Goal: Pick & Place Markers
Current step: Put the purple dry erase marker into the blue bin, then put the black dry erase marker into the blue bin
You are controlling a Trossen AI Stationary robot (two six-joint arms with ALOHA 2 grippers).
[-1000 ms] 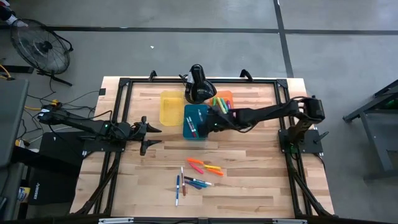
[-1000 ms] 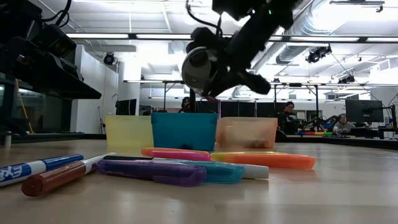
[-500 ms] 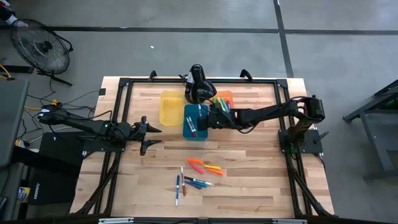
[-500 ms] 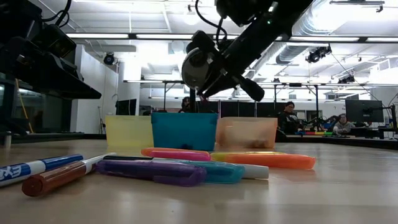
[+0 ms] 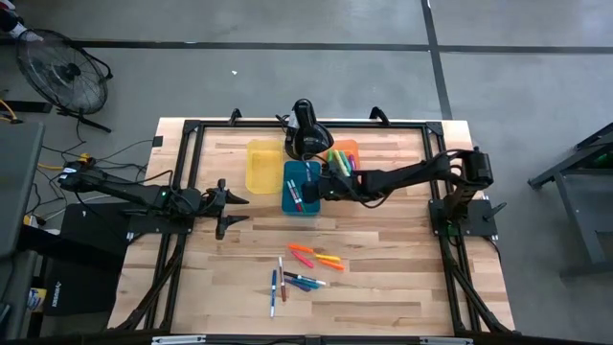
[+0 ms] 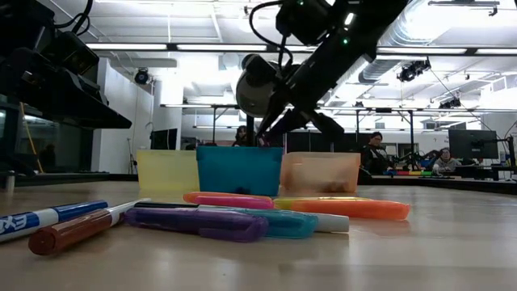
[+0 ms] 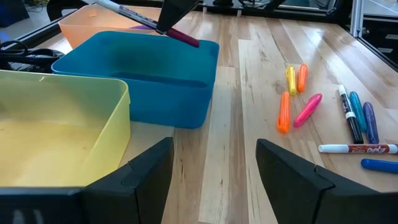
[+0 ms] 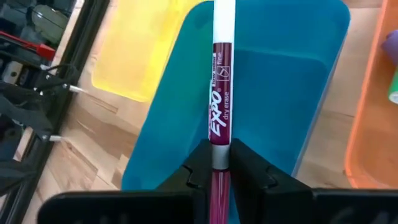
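My right gripper (image 5: 322, 185) hangs over the blue bin (image 5: 301, 189), shut on a white marker with a maroon label (image 8: 219, 99). The left wrist view shows that marker (image 7: 146, 17) slanting above the bin's far rim. Several more markers (image 5: 308, 268) lie loose on the wood nearer the table's front edge; in the low view they (image 6: 242, 214) lie in front of the bins. Other markers (image 5: 340, 156) rest in the orange bin (image 5: 347, 151). At the table's left, my left gripper (image 7: 214, 146) waits open, with nothing between its fingers. My right gripper pinches the marker's barrel (image 8: 219, 154) between its two fingers, at the thin silver band by the maroon label. The fingers slant down from the table's right side. The marker runs out ahead of them, lifted clear and tilted above the blue bin.
A yellow bin (image 5: 261, 165) stands left of the blue one. A black device (image 5: 305, 129) stands behind the bins at the far edge. A black frame (image 5: 192, 129) rims the table. Bare wood lies between the bins and the loose markers.
My right gripper has sunk a little toward the blue bin and tipped further downward while rolling slightly. The marker has gone with it, still held, and its free end now reaches close to the bin's rim in the low view.
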